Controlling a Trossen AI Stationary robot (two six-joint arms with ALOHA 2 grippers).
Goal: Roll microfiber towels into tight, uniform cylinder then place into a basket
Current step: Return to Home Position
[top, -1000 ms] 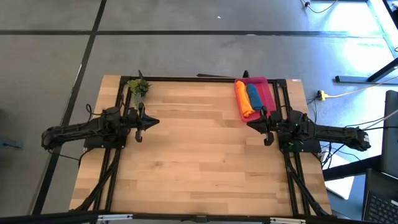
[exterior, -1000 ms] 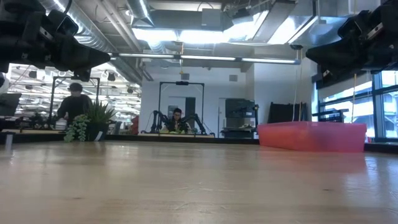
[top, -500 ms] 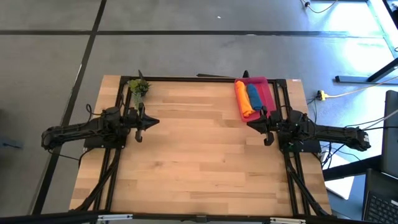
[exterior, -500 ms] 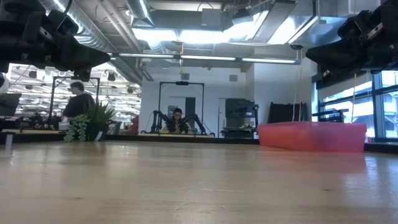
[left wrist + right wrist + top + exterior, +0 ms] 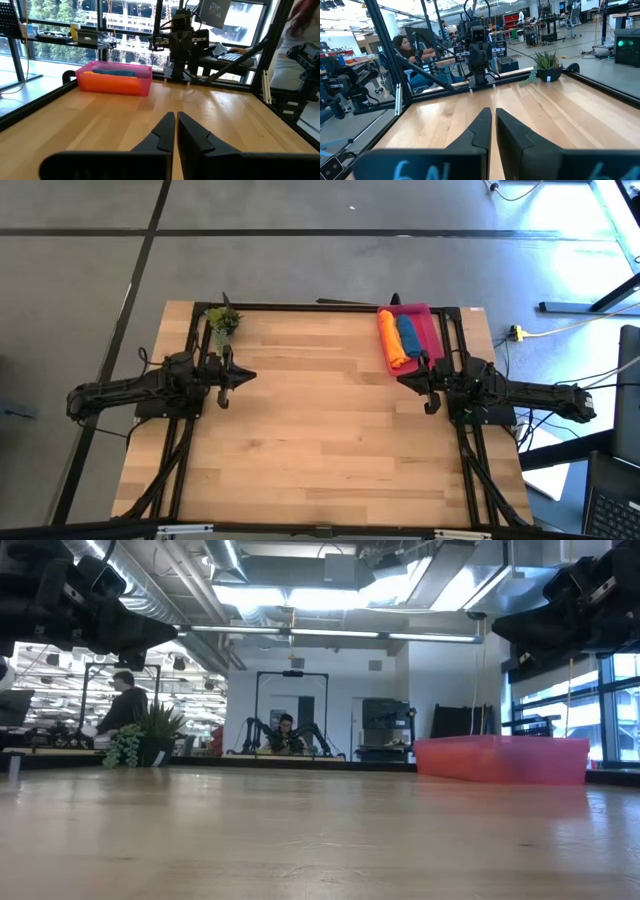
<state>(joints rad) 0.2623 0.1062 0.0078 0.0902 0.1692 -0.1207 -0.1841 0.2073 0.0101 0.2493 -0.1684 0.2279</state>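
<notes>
Since half a second ago: only the person (image 5: 122, 705) in the room behind the table has shifted, a small change of posture behind the plant. Both arms, both towels and the basket sit exactly as they did.

Left side: left arm pulled back over the table's left edge, left gripper (image 5: 175, 117) raised clear of the wood, its two fingers drawn together with only a hairline slit between them, holding nothing. Small potted plant (image 5: 222, 320) at the far left corner, untouched.

Middle: bare wooden table (image 5: 320, 430), nothing on it.

Right side: pink-red basket (image 5: 432, 330) at the far right corner. Inside it, the orange towel (image 5: 388, 340) and the blue towel (image 5: 407, 335) lie rolled, side by side and touching, orange nearer the table's middle. A strip of basket floor shows bare beyond the blue one. Right gripper (image 5: 492, 112) just on the near side of the basket, apart from it, fingers likewise closed together and empty.

Judgement: job looks finished, arms parked.

Handling, if a roll had to be lifted again: microfiber is light, soft and limp, and it grips itself a little. A roll would sag at both ends and could unwind from its loose edge. Best taken across the middle of its length, pinching the full thickness with the free edge trapped under a finger
</notes>
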